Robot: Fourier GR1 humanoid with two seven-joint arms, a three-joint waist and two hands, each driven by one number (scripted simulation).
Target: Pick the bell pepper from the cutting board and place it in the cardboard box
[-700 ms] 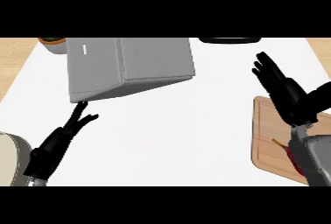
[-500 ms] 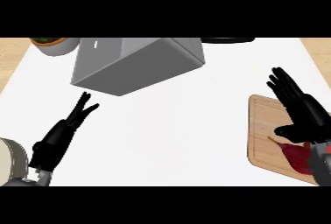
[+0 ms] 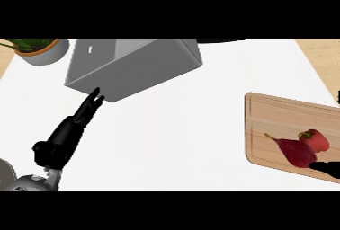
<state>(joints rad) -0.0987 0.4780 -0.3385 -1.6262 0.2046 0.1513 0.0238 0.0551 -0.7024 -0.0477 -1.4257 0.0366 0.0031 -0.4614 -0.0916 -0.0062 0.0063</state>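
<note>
Red and small, our bell pepper [image 3: 315, 140] lies on the cutting board [image 3: 279, 123], far right on the tabletop [image 3: 199, 117], touching a dark red vegetable [image 3: 293, 151]. Its green stem points up-left; the long axis runs diagonally. We might grab the neighbour by mistake. Our right hand [image 3: 327, 167] barely shows; fingers we cannot tell. Our left hand [image 3: 69, 130] keeps fingers straight, slightly parted, near the box [image 3: 133, 67].

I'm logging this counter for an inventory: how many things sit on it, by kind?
Box: 1
Cutting board: 1
Red bell pepper: 1
Dark red vegetable: 1
Potted plant: 1
Round pot: 1
Dark object at the far edge: 1
Total: 7
</note>
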